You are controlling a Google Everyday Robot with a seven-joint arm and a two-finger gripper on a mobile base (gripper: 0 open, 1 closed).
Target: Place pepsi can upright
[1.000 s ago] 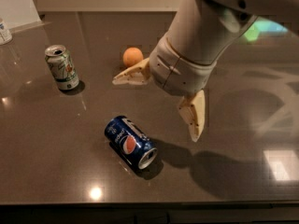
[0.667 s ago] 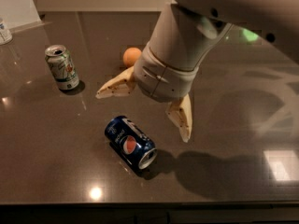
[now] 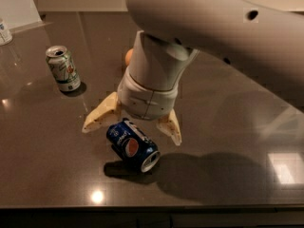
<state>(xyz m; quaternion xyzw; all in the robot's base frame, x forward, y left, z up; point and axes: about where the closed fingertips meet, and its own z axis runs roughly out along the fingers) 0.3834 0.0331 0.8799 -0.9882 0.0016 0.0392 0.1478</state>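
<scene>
The pepsi can (image 3: 132, 145) lies on its side on the dark table (image 3: 47, 175), its silver end facing front right and its round logo facing up. My gripper (image 3: 133, 127) hangs just above it, open, with one tan finger (image 3: 99, 118) to the can's left and the other (image 3: 171, 127) to its right. The fingers straddle the can's far end and do not grip it. The white arm covers the upper right of the view.
A white and green can (image 3: 62, 68) stands upright at the left back. An orange fruit (image 3: 128, 57) is mostly hidden behind the arm. A small white container (image 3: 4, 31) sits at the far left edge. The table's front edge runs along the bottom.
The gripper has moved left and down, from beside and above the pepsi can to straddling it. The can has not moved.
</scene>
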